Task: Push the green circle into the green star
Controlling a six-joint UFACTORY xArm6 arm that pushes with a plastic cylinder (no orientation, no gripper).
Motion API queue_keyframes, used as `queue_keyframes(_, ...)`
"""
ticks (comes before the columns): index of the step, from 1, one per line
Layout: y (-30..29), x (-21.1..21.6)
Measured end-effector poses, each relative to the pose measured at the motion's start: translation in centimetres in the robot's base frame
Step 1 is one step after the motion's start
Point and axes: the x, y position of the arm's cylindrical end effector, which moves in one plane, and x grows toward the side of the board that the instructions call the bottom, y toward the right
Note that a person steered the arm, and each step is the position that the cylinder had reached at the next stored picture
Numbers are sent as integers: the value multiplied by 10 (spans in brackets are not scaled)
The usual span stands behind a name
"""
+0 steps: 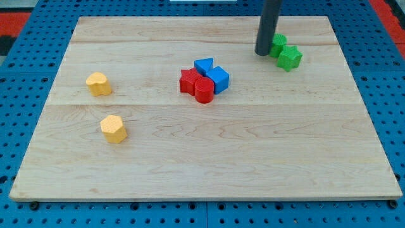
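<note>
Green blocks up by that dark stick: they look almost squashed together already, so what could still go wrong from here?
My tip sits against the green circle on the view's left, and the circle already touches the green star. Pushing further could shove both toward the board's right edge. The star lies lower than the circle, so an off-centre push might slide the circle past it.

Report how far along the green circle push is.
Done: the green circle already sits against the green star near the view's top right. In hand: my tip is right at the circle's left side. Left: little, perhaps only backing off. The red and blue cluster lies apart.
</note>
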Motion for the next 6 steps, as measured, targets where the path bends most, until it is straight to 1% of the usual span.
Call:
queue_keyframes(1, -12, -24)
queue_keyframes(2, -4, -47)
queue_keyframes(3, 21, -43)
queue_keyframes(4, 41, -16)
queue_keyframes(5, 46, 6)
queue_keyframes(6, 46, -1)
